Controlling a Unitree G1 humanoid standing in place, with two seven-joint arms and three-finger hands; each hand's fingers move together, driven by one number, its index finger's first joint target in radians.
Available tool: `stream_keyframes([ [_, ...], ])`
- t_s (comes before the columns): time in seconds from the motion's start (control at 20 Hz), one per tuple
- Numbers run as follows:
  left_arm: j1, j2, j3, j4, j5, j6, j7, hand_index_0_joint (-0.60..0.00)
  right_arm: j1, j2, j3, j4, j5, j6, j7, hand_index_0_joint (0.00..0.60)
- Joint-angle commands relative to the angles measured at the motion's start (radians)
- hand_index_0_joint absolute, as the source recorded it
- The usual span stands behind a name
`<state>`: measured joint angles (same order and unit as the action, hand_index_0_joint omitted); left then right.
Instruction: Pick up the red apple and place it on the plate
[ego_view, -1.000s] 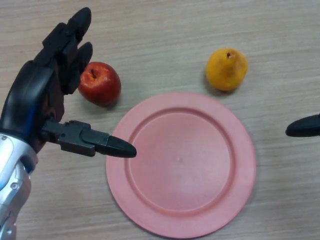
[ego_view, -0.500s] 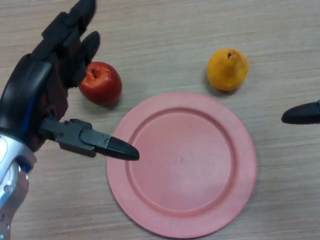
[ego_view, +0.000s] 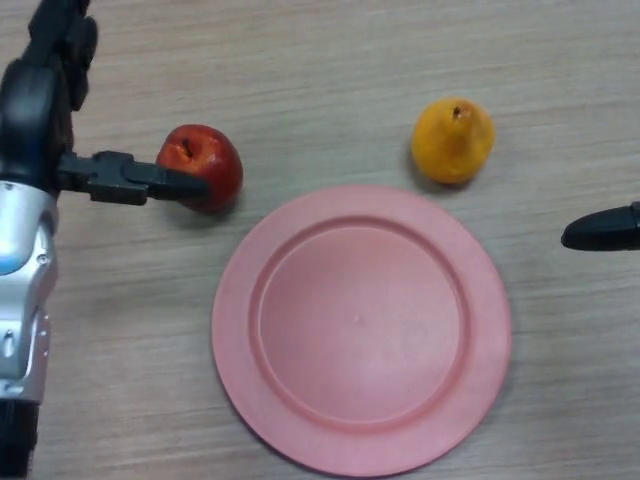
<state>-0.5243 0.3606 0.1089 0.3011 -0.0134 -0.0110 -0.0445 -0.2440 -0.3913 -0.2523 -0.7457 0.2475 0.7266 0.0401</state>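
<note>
The red apple (ego_view: 212, 160) rests on the wooden table just beyond the upper left rim of the pink plate (ego_view: 360, 325). My left hand (ego_view: 35, 110) is at the far left, left of the apple, and it is open. Its thumb (ego_view: 140, 182) points right and its tip overlaps the apple's near left side. Its fingers reach up out of the top left corner. It holds nothing. Only a black tip of my right hand (ego_view: 605, 230) shows at the right edge, right of the plate.
A yellow-orange pear (ego_view: 453, 140) stands on the table beyond the plate's upper right rim. Bare wooden table (ego_view: 330, 70) lies around the objects.
My left hand has moved left and away from me. Its thumb has left the plate's left rim and now is above the apple, overlapping its near side in view. The right hand is nearly still.
</note>
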Motion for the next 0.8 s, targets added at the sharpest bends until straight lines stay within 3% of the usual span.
stream_keyframes([
  [0.05, -0.123, 0.055, 0.01, 0.153, 0.059, -0.279, 0.052, 0.0, -0.03, -0.047, -0.086, -0.04, 0.003, -0.109, 0.006, 0.0],
  [0.25, -0.198, 0.016, -0.03, 0.399, 0.114, -0.408, 0.062, 0.0, -0.046, -0.074, -0.107, -0.04, 0.002, -0.105, 0.005, 0.0],
  [0.5, -0.239, -0.023, -0.054, 0.536, 0.153, -0.475, 0.059, 0.0, -0.037, -0.086, -0.139, -0.06, 0.005, -0.117, 0.0, 0.0],
  [0.55, -0.24, -0.029, -0.06, 0.552, 0.167, -0.496, 0.065, -0.05, -0.035, -0.089, -0.142, -0.062, 0.004, -0.12, -0.002, 0.0],
  [0.6, -0.241, -0.03, -0.061, 0.556, 0.171, -0.5, 0.068, -0.15, -0.035, -0.089, -0.144, -0.064, 0.006, -0.118, -0.002, 0.0],
  [0.65, -0.242, -0.033, -0.068, 0.569, 0.191, -0.506, 0.079, -0.3, -0.033, -0.09, -0.152, -0.071, 0.012, -0.113, -0.003, 0.0],
  [0.7, -0.242, -0.036, -0.074, 0.578, 0.208, -0.506, 0.085, -0.402, -0.031, -0.091, -0.161, -0.079, 0.017, -0.11, -0.004, 0.0],
  [0.75, -0.232, -0.042, -0.09, 0.569, 0.26, -0.491, 0.096, -0.544, -0.027, -0.1, -0.186, -0.089, 0.031, -0.106, -0.003, 0.0],
  [0.8, -0.227, -0.044, -0.099, 0.562, 0.291, -0.483, 0.104, -0.6, -0.024, -0.105, -0.201, -0.091, 0.039, -0.106, -0.003, 0.0],
])
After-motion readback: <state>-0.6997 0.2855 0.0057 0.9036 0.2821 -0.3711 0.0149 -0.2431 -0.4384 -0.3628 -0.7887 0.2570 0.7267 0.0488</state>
